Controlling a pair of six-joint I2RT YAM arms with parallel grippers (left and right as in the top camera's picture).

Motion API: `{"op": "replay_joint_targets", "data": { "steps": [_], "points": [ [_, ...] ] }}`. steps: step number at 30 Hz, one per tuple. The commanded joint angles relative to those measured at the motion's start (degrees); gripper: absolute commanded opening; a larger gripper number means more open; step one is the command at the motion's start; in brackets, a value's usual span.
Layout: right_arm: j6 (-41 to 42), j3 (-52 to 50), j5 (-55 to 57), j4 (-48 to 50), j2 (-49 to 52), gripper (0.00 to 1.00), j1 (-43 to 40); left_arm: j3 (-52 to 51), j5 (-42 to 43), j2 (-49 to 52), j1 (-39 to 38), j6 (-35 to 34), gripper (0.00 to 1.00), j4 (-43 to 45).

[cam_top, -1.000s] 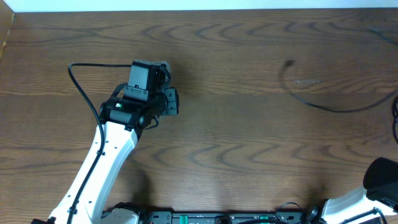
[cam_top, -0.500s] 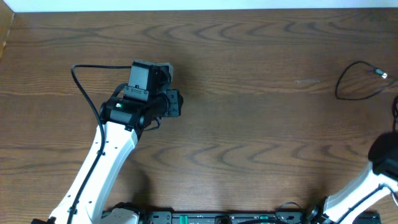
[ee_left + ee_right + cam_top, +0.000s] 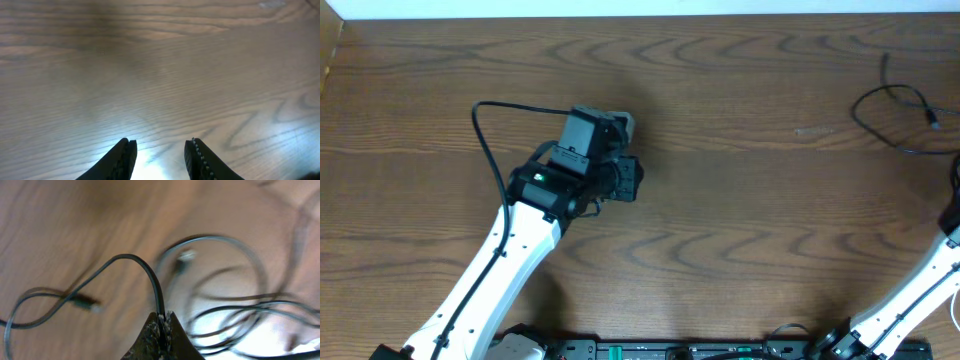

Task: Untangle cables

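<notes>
The left arm [image 3: 510, 260] is stretched from the 7 o'clock edge of the overhead view toward 1 o'clock. The left gripper [image 3: 160, 150] is held with its jaws parted and nothing between them. The right arm [image 3: 920, 285] is seen at 4 o'clock, running off the edge. The right gripper [image 3: 161, 325] is pinched closed on a black cable [image 3: 125, 256].

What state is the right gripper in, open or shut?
Shut: the right gripper has its jaws pressed together on a black cable that arcs away from them.
</notes>
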Motion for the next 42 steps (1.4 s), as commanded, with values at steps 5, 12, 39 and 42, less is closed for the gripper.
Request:
{"op": "replay_joint_targets", "data": {
  "steps": [5, 12, 39, 42],
  "points": [
    [3.2, 5.6, -6.9, -0.4, -1.0, 0.01, -10.5, 0.4, 0.4, -0.9, -3.2, -0.5, 0.37, 1.6],
    [1.0, 5.5, -3.7, 0.2, -0.9, 0.02, -8.0, 0.4, 0.4, -0.9, -3.5, -0.5, 0.37, 3.0],
    [-3.5, 5.5, 2.7, 3.5, 3.9, 0.02, 3.5, 0.4, 0.5, -0.9, -3.5, -0.4, 0.37, 1.8],
    [-3.9, 5.5, 2.9, 3.6, 3.9, 0.77, 3.4, 0.4, 0.4, -0.9, -3.5, 0.2, 0.37, 1.8]
  ]
}}
